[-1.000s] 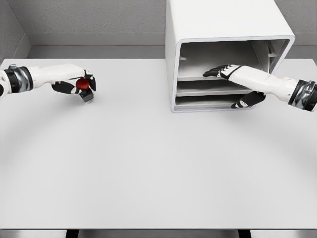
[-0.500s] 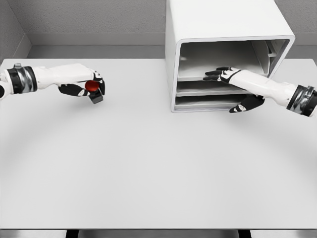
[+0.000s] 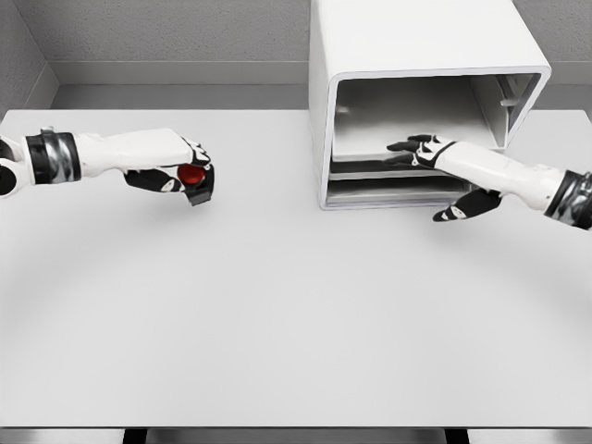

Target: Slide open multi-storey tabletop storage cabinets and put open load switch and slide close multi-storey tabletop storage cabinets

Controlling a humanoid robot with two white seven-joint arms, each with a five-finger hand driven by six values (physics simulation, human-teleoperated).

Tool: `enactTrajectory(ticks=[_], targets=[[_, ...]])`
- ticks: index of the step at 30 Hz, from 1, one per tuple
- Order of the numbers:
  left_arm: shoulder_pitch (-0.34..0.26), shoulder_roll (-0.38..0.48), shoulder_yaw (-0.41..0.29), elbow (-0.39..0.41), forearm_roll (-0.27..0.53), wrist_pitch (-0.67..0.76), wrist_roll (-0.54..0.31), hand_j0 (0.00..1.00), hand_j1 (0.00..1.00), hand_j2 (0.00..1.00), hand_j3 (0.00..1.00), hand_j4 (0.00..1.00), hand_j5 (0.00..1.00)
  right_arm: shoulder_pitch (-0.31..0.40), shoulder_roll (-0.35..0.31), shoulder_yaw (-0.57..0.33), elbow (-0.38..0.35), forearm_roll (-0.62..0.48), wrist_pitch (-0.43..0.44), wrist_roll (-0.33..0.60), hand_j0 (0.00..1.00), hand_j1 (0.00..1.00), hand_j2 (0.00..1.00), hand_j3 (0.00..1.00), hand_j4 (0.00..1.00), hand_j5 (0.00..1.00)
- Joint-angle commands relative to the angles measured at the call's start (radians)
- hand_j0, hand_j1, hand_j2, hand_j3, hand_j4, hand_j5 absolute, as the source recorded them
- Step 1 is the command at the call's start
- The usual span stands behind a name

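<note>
Load switch (image 3: 193,176) (red knob on dark body) held clear of white table (image 3: 277,314) in left hand (image 3: 180,171), fingers clenched round it, well left of storage cabinet (image 3: 416,92). Looks small, rigid, light; knob round and likely slippery, so grip boxy dark body. Right hand (image 3: 435,157) spread flat, holding nothing, fingertips on tray edge at cabinet's open front. Trays look thin, stiff, likely slide easily.

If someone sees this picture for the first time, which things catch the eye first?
The big white cabinet at the back right, its front open, stands out first, with the right hand reaching in over a shelf, fingers spread. Next comes the red-knobbed switch, gripped by the left hand at the left of the pale table.
</note>
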Motion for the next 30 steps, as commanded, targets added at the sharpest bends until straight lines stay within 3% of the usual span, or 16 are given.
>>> enactTrajectory(ticks=[1, 8, 16, 22, 30], targets=[[0.000, 0.003, 0.005, -0.026, 0.007, 0.003, 0.000, 0.46, 0.46, 0.46, 0.46, 0.46, 0.46, 0.002, -0.029, -0.005, 0.020, 0.075, 0.001, 0.030, 1.00, 1.00, 1.00, 1.00, 1.00, 1.00], [0.002, 0.005, 0.005, -0.071, 0.010, 0.003, 0.000, 0.46, 0.46, 0.46, 0.46, 0.46, 0.46, 0.017, -0.070, -0.008, 0.002, 0.071, 0.001, 0.027, 1.00, 1.00, 1.00, 1.00, 1.00, 1.00], [0.005, 0.020, 0.004, -0.102, 0.015, 0.003, 0.003, 0.46, 0.46, 0.46, 0.46, 0.46, 0.46, 0.028, -0.099, -0.008, -0.067, 0.066, 0.001, 0.024, 1.00, 1.00, 1.00, 1.00, 1.00, 1.00], [0.005, 0.020, -0.007, -0.114, 0.013, 0.003, 0.003, 0.46, 0.46, 0.46, 0.46, 0.46, 0.46, 0.037, -0.180, -0.009, -0.138, 0.032, 0.001, 0.016, 1.00, 1.00, 1.00, 1.00, 1.00, 1.00], [0.005, 0.020, -0.007, -0.129, 0.013, 0.003, 0.003, 0.46, 0.46, 0.46, 0.46, 0.46, 0.46, 0.052, -0.237, -0.009, -0.211, 0.014, 0.001, 0.013, 1.00, 1.00, 1.00, 1.00, 1.00, 1.00]])
